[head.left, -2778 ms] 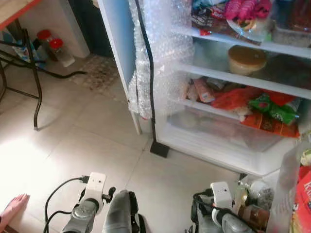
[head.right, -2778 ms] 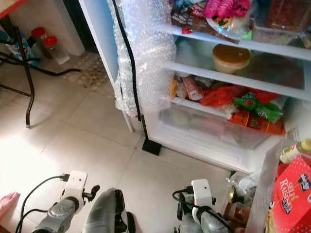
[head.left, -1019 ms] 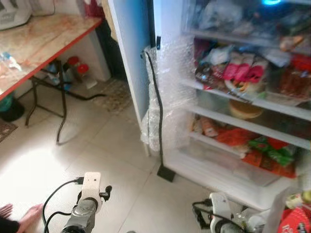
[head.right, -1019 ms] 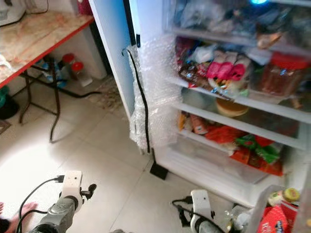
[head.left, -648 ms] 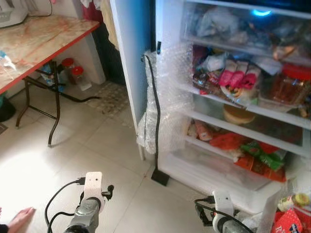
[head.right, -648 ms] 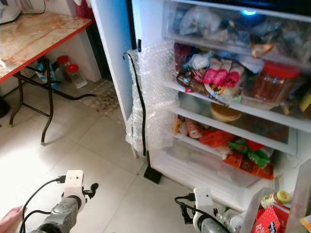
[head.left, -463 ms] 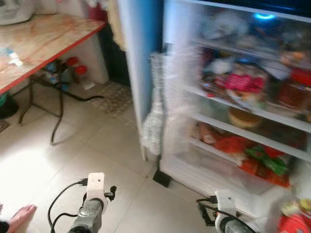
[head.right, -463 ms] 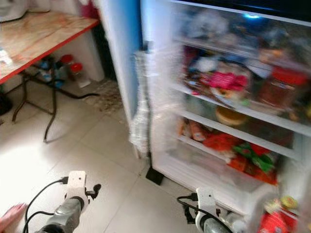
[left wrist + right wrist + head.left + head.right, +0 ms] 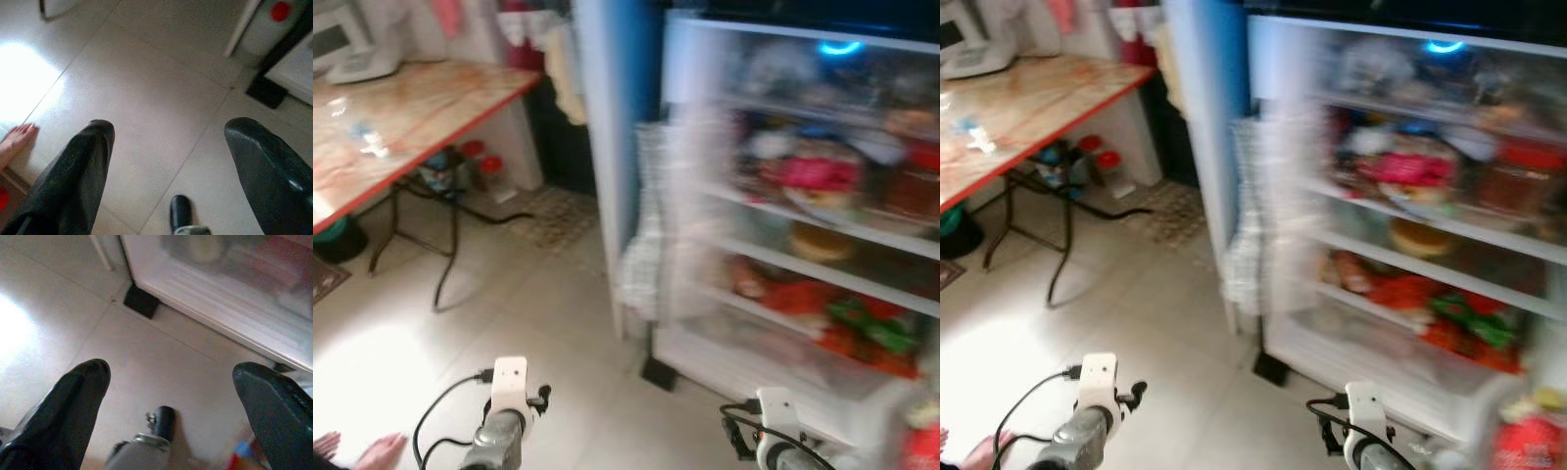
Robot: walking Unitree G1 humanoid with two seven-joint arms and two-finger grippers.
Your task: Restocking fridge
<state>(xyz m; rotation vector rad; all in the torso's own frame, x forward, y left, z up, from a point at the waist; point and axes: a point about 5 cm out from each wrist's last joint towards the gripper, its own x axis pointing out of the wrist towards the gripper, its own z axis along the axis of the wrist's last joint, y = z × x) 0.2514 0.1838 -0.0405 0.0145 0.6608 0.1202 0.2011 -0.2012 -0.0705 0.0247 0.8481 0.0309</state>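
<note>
1. While the head views are smeared by motion, I judge I am at the finishing step: the fridge (image 9: 783, 255) stands open ahead on my right, its shelves already crowded with packets and jars
2. My left gripper (image 9: 168, 161) hangs low over the floor tiles (image 9: 146, 83), its two fingers spread wide with nothing between them
3. My right gripper (image 9: 171, 406) hangs the same way, fingers apart and empty, just short of the fridge's bottom sill (image 9: 220, 308)
4. Next I need to close the fridge door; neither hand carries anything
5. Around me: a red-edged table (image 9: 401, 117) to my left with jars beneath, and a person's bare foot (image 9: 14, 142) on the tiles near my left side, which I should steer clear of
</note>
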